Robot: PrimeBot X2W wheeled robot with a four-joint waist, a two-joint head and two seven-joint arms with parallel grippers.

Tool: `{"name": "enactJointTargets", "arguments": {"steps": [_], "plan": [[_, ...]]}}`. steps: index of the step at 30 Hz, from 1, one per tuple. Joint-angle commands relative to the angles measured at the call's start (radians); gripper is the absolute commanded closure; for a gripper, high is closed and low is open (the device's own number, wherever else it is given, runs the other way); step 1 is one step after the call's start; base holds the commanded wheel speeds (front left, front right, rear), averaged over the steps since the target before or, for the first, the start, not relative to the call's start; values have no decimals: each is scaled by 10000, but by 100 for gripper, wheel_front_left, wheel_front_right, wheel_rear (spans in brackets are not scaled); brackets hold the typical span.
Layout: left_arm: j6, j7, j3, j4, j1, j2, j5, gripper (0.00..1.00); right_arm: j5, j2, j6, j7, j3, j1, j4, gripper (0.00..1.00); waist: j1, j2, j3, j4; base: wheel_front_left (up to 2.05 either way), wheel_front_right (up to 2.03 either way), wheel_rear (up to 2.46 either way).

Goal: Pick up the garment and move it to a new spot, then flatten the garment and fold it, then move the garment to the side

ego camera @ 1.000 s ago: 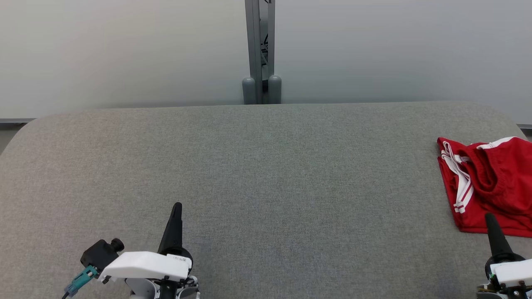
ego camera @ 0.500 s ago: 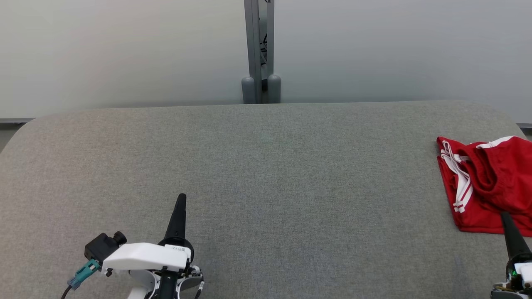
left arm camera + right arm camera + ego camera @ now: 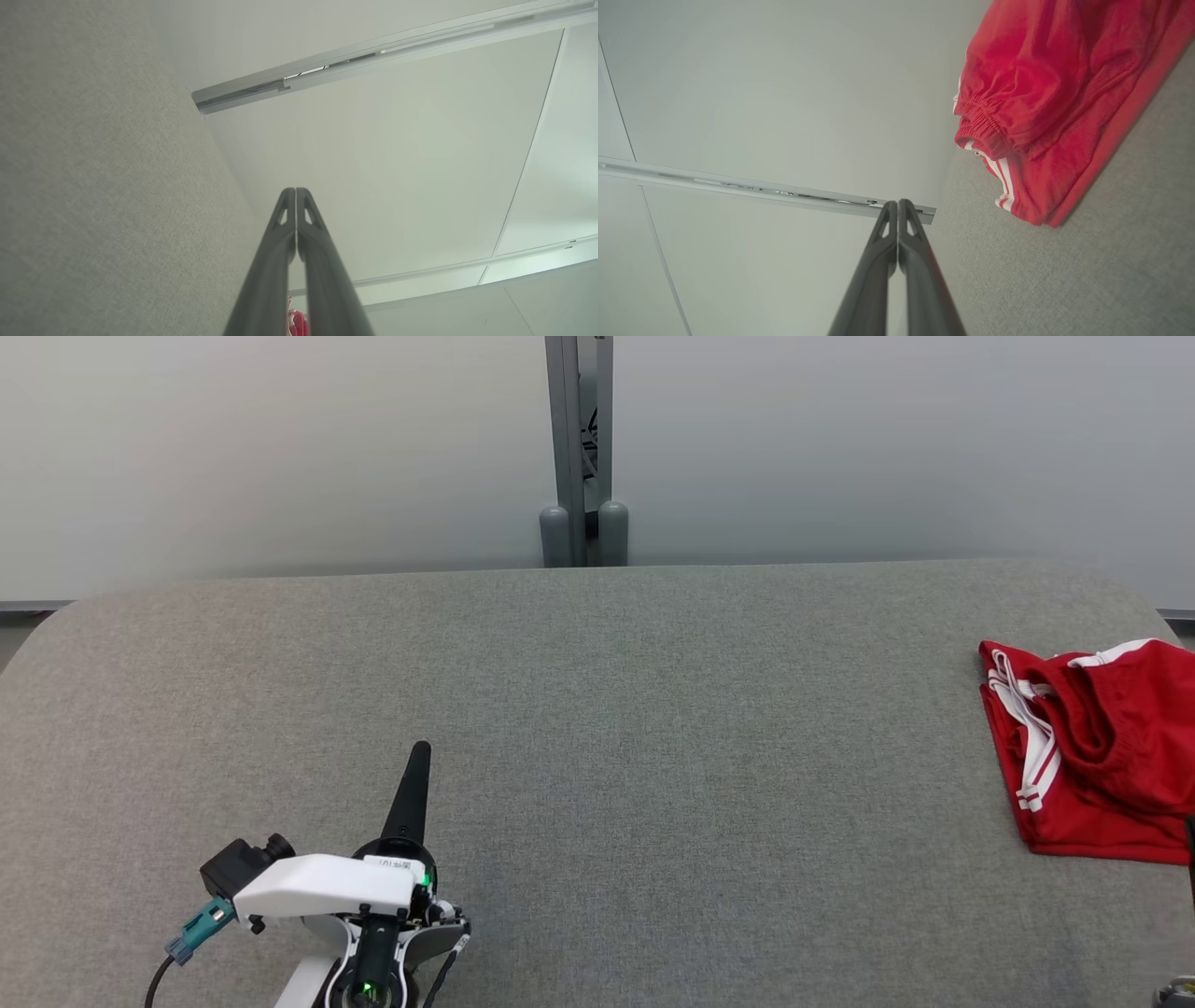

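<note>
Tabletop (image 3: 653, 709), head view: grey woven covering with rounded far corners, running the full width of the frame.
Garment (image 3: 1102, 747), head view: red with white stripes and a white cord. It lies loosely folded on the tabletop at its right end and is partly cut off by the frame edge.
Left gripper (image 3: 419, 761), head view: over the tabletop's near-left part, seen side-on as one dark spike pointing toward the tabletop's far edge. Cannot tell whether it touches the cloth. The garment sits well away, across the tabletop.
Post (image 3: 579, 448), head view: grey and upright, behind the middle of the tabletop's far edge, against a pale wall (image 3: 280, 448).
Left gripper, left wrist view: both fingers (image 3: 280, 242) pressed together from the tips down, clenched on nothing.
Tabletop, left wrist view: grey cloth runs up the left side, with pale wall panels and a rail (image 3: 373, 60) beyond its edge.
Garment, left wrist view: a red scrap low down between the finger bases, far across the tabletop.
Right gripper (image 3: 896, 203), right wrist view: clenched tight, finger against finger, nothing held. It is aimed along the tabletop toward its far edge.
Garment, right wrist view: on the tabletop, up and right of the fingers and apart from them. A gathered elastic band is bunched on top, white stripes show at the hem, and one straight edge lies flat on the cloth.
</note>
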Motion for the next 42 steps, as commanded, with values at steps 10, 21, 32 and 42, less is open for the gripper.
{"name": "enactJointTargets", "arguments": {"steps": [10,21,32,42], "plan": [[-156,91,-119,31,-363,48,-747,100,889,-117,7,389,-469,70,-196,100,-1,-1,16,-15,0,0,0],[-277,159,-233,92,-537,55,-1424,100,1663,-118,7,734,-828,132,-322,100,-1,-1,33,-31,0,0,0],[-327,204,-285,118,-630,57,-1797,100,2064,-112,7,901,-1038,175,-360,100,-1,-1,44,-41,0,0,0],[-327,204,-285,117,-630,57,-1797,100,2058,-108,7,907,-1043,171,-360,100,-1,-1,44,-41,0,0,0]]}}
